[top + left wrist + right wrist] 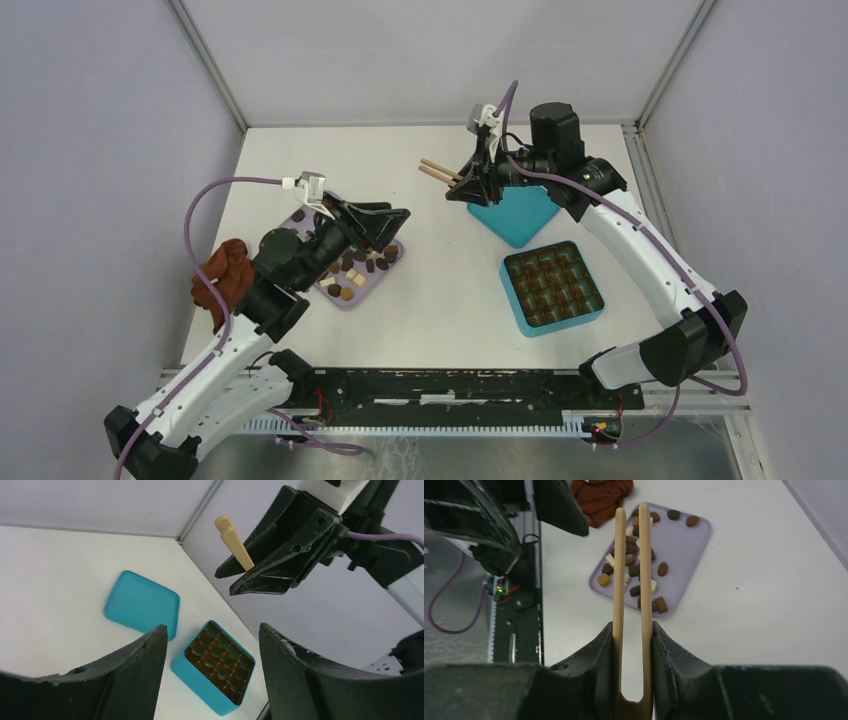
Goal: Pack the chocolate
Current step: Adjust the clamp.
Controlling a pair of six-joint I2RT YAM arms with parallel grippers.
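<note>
The chocolate (358, 270) is a scatter of small dark, brown and cream pieces on a lavender tray (350, 301) at the left. My left gripper (395, 230) hovers over the tray's far end, open and holding nothing. My right gripper (455, 190) is raised near the back, shut on wooden tongs (440, 172) that point left. In the right wrist view the tongs (619, 570) run between the jaws (632, 625) toward the chocolate (663, 569). The teal box (520, 315) lies open at the right, its brown-lined cells empty in the left wrist view (200, 677).
The teal lid (515, 215) lies flat behind the box, under my right wrist. A rust-brown cloth lump (225, 272) sits at the table's left edge beside my left arm. Grey walls close in the table on three sides.
</note>
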